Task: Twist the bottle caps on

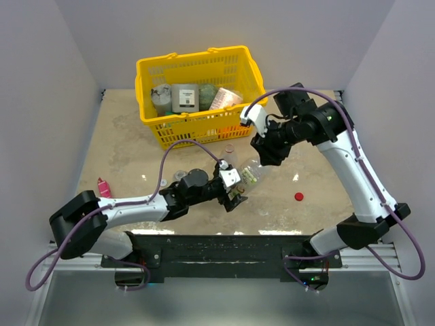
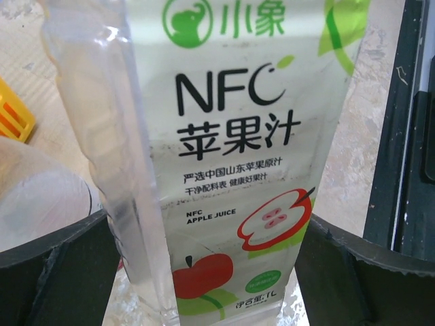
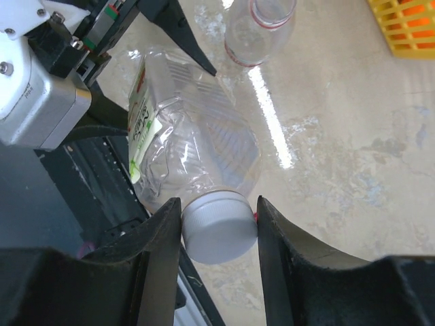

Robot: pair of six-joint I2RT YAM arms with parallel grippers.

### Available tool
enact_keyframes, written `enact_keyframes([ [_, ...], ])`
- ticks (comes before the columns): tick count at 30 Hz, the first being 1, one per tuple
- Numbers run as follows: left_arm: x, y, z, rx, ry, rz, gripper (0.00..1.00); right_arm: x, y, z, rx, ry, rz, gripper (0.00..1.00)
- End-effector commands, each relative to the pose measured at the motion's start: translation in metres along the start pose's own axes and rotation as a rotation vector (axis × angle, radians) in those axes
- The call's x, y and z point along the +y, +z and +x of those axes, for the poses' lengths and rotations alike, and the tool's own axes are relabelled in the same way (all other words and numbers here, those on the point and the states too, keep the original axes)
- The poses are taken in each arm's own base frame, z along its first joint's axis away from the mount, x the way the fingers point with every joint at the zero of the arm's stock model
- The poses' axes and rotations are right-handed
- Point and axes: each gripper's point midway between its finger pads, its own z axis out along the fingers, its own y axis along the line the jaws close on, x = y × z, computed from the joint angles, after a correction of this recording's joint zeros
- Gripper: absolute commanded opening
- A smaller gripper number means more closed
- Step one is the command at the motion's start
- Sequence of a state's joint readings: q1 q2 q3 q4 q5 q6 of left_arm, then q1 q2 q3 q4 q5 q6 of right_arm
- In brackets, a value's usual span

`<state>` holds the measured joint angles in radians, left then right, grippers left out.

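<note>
1. Bottle of juice: the juice bottle [image 2: 224,170] is clear, dented plastic with a white-and-green label reading "NFC APPLE JUICE" over red apples. It lies near the middle of the desk [image 1: 326,170], held by the right arm, with a white cap [image 3: 219,227] on its neck.
2. The left arm [image 1: 136,204] reaches low from the near-left corner toward the middle. The left fingers [image 1: 235,194] are open around the bottle's labelled body, one on each side.
3. The right arm [image 1: 360,170] rises from the near-right corner toward the far edge, then bends back down. The right fingers [image 1: 263,158] pinch the white cap from both sides.
4. A red cap [image 1: 298,197] lies alone on bare desk between the bottle and the right edge. A second bottle [image 3: 262,27], clear with a red band, stands just beside the juice bottle on its far side. A yellow basket [image 1: 153,129] stands at the far edge, and a pink tube [image 1: 103,187] lies by the left edge.
</note>
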<state>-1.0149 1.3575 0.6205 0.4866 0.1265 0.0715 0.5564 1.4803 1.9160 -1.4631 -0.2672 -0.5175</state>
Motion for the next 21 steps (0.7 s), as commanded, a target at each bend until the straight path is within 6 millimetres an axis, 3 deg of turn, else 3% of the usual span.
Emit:
enact_keyframes([
  [1, -0.022, 0.0, 0.029, 0.097, -0.032, 0.093, 0.99, -0.053, -0.053, -0.002, -0.012, -0.073, 0.338, 0.0],
  [7, -0.014, 0.016, 0.044, 0.177, -0.071, 0.041, 0.99, -0.049, -0.054, 0.003, -0.015, -0.075, 0.332, 0.0],
  [11, -0.005, 0.036, 0.073, 0.344, -0.169, -0.038, 1.0, -0.04, -0.059, -0.007, -0.073, -0.076, 0.295, 0.0],
  [14, 0.003, 0.045, 0.069, 0.312, -0.205, -0.092, 0.99, -0.031, -0.057, -0.005, -0.089, -0.066, 0.261, 0.0],
  [18, 0.012, 0.054, 0.062, 0.265, -0.247, -0.154, 1.0, -0.027, -0.048, 0.013, -0.039, -0.035, 0.253, 0.0],
  [21, 0.001, 0.058, 0.055, 0.242, -0.255, -0.089, 0.99, -0.032, -0.044, 0.024, 0.01, -0.02, 0.286, 0.0],
])
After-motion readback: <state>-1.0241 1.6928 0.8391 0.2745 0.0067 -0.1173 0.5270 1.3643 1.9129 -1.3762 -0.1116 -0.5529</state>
